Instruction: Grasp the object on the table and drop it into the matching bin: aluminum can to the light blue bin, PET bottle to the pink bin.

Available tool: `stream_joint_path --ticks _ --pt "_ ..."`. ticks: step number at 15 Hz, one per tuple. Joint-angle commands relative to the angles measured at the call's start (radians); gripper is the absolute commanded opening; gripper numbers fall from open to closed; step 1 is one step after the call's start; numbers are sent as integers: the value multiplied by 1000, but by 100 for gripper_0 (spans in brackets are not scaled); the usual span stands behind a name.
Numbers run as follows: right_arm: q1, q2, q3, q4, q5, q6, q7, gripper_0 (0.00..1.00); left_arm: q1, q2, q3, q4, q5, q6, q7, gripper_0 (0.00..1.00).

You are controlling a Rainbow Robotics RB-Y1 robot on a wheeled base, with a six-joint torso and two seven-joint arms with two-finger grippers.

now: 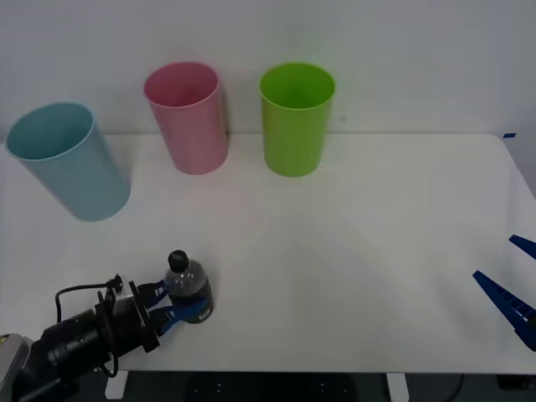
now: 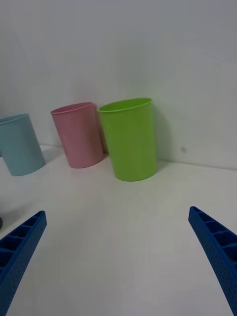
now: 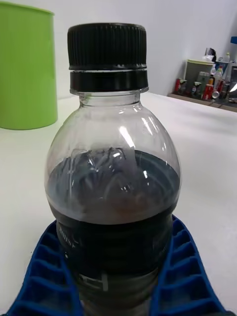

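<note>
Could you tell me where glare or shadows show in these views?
Left wrist view: bright highlights streak the PET bottle between the left gripper fingers. Front view: soft shadows spread on the table below the pink bin and lime green bin. Right wrist view: even light, faint shadows beside the bins.

Left gripper [image 1: 172, 308] apparently clamped; right gripper [image 1: 512, 280] agape

One small clear plastic bottle with a black screw cap [image 1: 188, 286], three tall tapering plastic cup-shaped bins, one pale blue [image 1: 67, 162], one pink [image 1: 188, 118], one lime green [image 1: 296, 119], one white rectangular tabletop [image 1: 352, 268], two blue-fingered grippers
</note>
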Motion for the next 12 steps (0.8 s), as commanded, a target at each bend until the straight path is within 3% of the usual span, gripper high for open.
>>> stream_joint_path --ticks 1,9,12 --pt "0 0 0 0 0 0 0 100 12 2 5 -2 31 -1 0 0" --pt "0 0 0 0 0 0 0 100 87 15 66 -92 161 -1 35 0" --pt "0 0 0 0 0 0 0 100 107 15 69 -117 253 32 45 0"
